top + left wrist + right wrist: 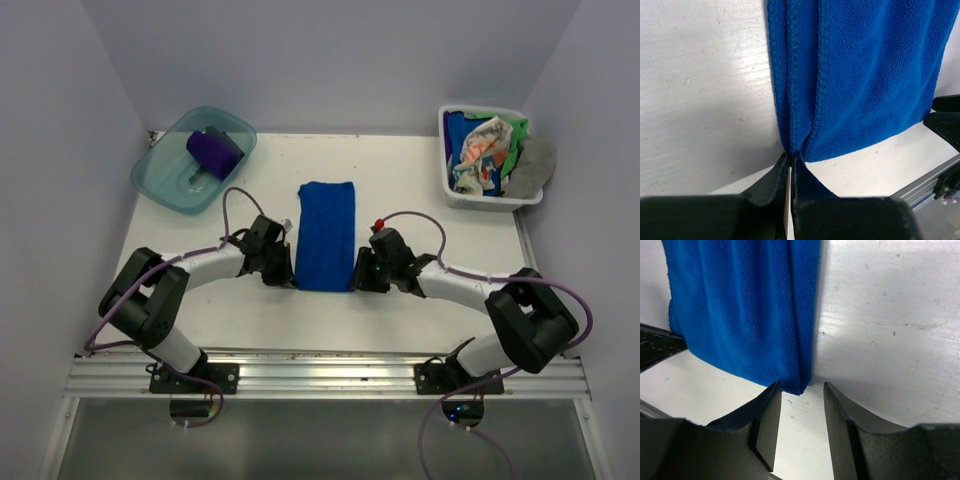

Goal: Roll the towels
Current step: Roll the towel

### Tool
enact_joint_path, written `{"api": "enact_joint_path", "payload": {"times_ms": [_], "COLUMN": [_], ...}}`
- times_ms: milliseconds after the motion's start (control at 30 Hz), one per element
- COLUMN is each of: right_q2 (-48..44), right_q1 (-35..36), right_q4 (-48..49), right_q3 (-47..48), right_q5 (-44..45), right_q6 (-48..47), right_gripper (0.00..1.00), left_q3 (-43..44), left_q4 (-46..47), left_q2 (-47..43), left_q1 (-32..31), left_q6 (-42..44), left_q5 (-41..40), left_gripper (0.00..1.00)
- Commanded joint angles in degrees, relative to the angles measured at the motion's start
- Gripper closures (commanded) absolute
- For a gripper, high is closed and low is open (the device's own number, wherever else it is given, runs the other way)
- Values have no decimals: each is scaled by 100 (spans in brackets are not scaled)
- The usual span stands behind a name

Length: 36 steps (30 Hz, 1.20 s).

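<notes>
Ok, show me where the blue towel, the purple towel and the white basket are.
blue towel [326,235], top external view, middle of the flat cloth.
purple towel [213,153], top external view, middle of its upper side.
white basket [480,199], top external view, its near wall.

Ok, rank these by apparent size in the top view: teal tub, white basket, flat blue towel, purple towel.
1. teal tub and white basket: too alike to split.
2. blue towel.
3. purple towel, rolled inside the tub, smallest.

White table [400,170] between pale lilac walls [330,60], aluminium rail [330,372] along near edge
</notes>
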Motion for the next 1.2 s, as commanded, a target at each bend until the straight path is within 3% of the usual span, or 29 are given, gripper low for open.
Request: {"api": "enact_joint_path", "payload": {"times_ms": [0,200,467,733,1167], "right_q2": [-72,358,43,-326,402], "right_q1": [34,78,78,78,-220], "right_q4": [275,512,205,-402,-745], "right_q3": [69,69,209,718,1984], "right_q5": [-109,-232,31,445,902], "right_q6": [44,79,-26,-316,-799], "right_gripper": [56,62,99,100,100], "left_q3": [-39,-13,180,829,2087], "left_q4": [-16,-33,-288,-727,-1106], "left_q2": [65,47,-251,-419,257], "left_q1": [-44,-35,-44,-35,307], "left_q6": [-3,-12,-56,-100,-39], "left_q5": [-75,-74,-224,-399,-769], "left_gripper": [100,100,100,100,100]}}
